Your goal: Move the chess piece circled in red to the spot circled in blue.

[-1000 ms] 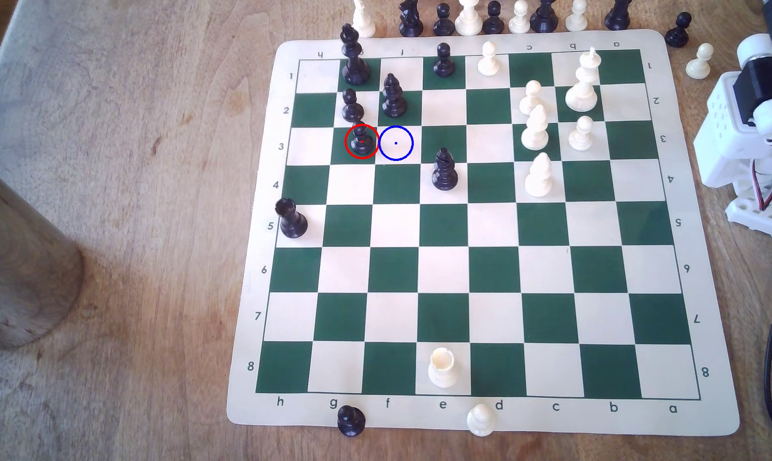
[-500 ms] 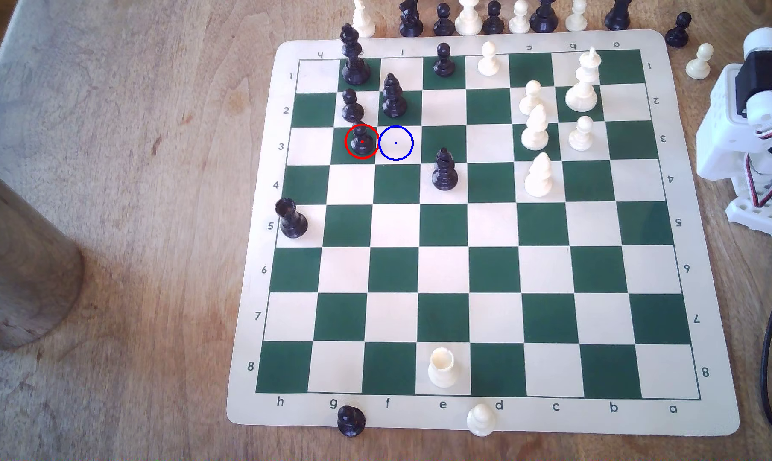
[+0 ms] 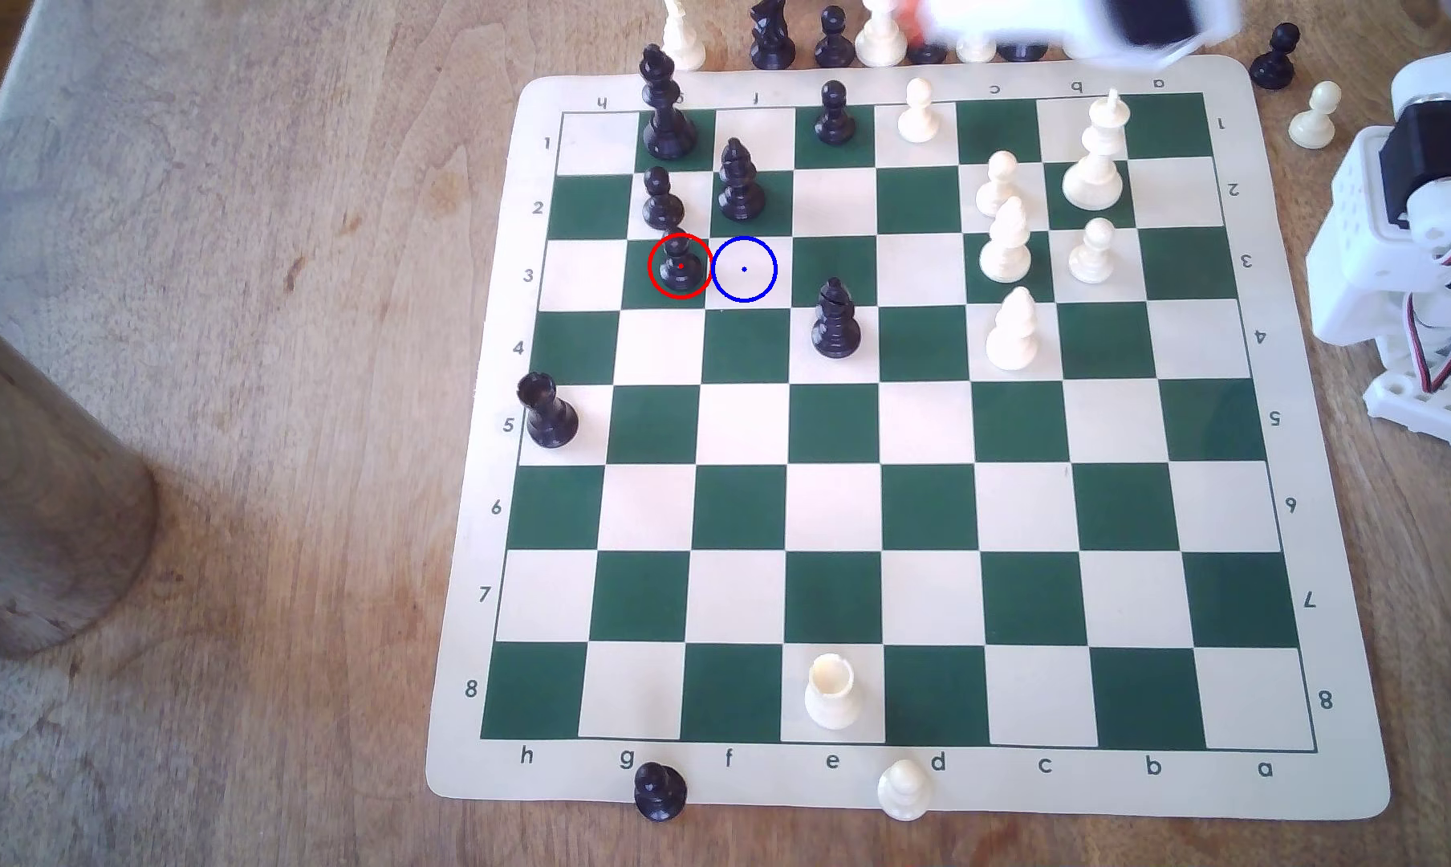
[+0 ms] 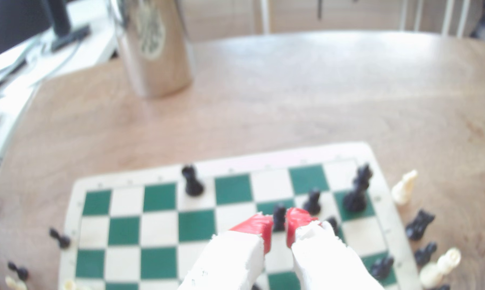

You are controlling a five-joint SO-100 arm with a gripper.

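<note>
While pincer hovers parted, chess piece well apart.

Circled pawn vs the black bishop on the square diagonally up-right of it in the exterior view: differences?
The chess piece is shorter with a round ball head; the black bishop is taller with a pointed top. The chess piece has a red ring drawn around it in the exterior view; the black bishop has none. Both are glossy black, upright, and stand on dark green squares.
</note>
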